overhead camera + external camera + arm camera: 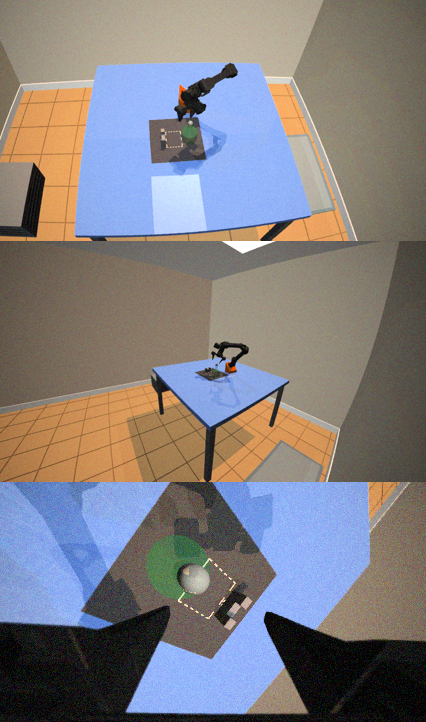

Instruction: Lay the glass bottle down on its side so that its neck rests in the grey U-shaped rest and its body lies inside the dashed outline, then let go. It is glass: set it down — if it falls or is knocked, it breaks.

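Bottle (189, 134) (216, 370) (170, 567), green glass, upright on dark mat (156, 155) (210, 378) (200, 644), beside dashed outline (166, 139) (194, 610); my hand (186, 117) (216, 359) (218, 613) hovers above the counter (239, 178) (191, 399) (320, 542), spread wide, grasping nothing.
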### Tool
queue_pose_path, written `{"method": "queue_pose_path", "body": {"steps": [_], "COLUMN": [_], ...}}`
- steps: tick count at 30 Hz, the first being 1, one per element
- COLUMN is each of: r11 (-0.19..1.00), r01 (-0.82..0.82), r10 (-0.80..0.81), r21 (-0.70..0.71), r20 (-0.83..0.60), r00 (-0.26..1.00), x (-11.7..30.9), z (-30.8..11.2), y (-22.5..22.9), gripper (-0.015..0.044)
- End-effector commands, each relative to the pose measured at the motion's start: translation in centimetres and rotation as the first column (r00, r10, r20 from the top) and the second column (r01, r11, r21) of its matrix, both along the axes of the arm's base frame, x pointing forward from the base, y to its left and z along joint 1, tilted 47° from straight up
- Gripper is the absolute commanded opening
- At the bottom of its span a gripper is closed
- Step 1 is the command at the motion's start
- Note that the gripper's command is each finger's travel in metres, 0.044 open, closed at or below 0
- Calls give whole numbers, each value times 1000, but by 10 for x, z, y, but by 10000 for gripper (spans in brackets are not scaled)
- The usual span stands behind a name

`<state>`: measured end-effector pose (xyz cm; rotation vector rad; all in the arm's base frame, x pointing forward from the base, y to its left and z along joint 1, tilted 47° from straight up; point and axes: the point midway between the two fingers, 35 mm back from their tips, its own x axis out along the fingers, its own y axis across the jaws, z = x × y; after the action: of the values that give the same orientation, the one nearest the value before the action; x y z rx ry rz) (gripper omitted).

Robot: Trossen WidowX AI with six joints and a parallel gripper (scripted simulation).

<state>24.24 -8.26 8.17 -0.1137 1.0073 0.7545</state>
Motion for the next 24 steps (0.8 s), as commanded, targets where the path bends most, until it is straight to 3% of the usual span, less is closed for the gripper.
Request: {"method": "queue_pose_path", "body": {"steps": [1, 6, 15, 24], "r11": [865, 825, 628, 622], "r01": [-452, -497, -768, -773], "r10": [491, 553, 747, 752], "r21": [-217, -269, -129, -125], "r20": [548, 565, 377, 373], "r00": [677, 612, 547, 544], "x": [-2, -1, 13, 14], "z": [55, 55, 34, 33], "y": [35, 38, 64, 64], "gripper": [440, 440, 440, 440]}}
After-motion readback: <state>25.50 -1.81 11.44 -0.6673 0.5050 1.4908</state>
